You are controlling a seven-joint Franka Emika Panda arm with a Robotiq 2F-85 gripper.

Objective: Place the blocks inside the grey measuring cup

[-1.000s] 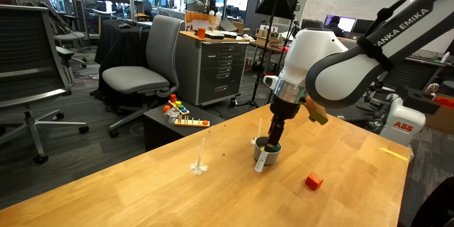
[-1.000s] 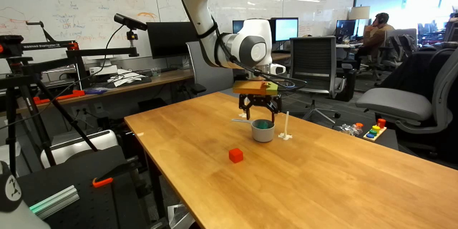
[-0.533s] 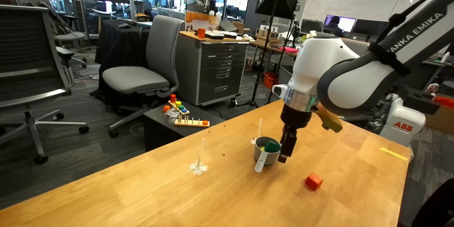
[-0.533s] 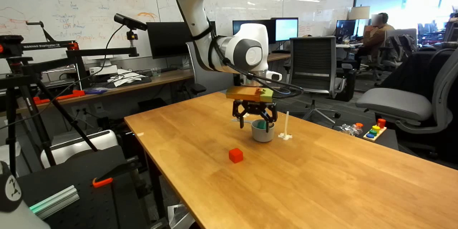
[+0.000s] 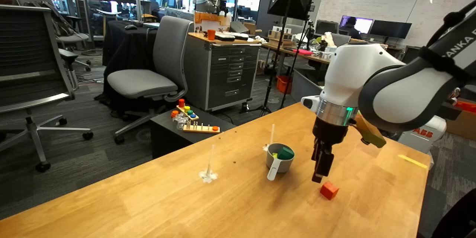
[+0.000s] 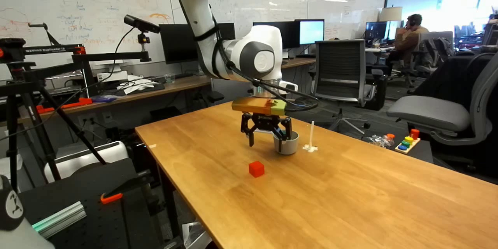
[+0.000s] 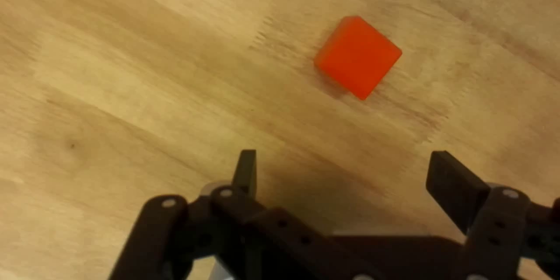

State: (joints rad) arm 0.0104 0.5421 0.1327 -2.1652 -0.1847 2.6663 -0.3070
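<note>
"Pincer (image 7: pixel 344 164) first: what is it doing?"

"Nearest in the wrist view, it's hanging above the worktop (image 7: pixel 131 109), fingers (image 7: pixel 455 190) standing wide apart, grasping nothing."

"And the red block (image 7: pixel 358 57)?"

"It's resting on the wood ahead of the fingertips, touching neither. I'm expecting light, stiff stuff, hardly fragile, maybe a little slick on the faces."

"Where are you wanting the hold?"

"Low on two opposite upright sides. It's sitting askew to the fingers, so I'm thinking the wrist is needing a turn; otherwise the pads may be pinching corners."

"How is it looking?"

"Plain and cubelike, showing bright orange-red on top, one side looking duller. I'm judging it's the last one waiting for the cup (image 5: pixel 284 167)."

"What's the cup doing, farther off?"

"In an exterior view it's standing upright, plain grey, its handle pointing towards us. A green block (image 5: pixel 285 153) is sitting inside, apparently tilting, and a yellow piece (image 5: pixel 275 155) is showing beside it, too hidden for naming."

"And beyond that?"

"A pale stick (image 5: pixel 272 134) is rising from the worktop close behind."
</note>
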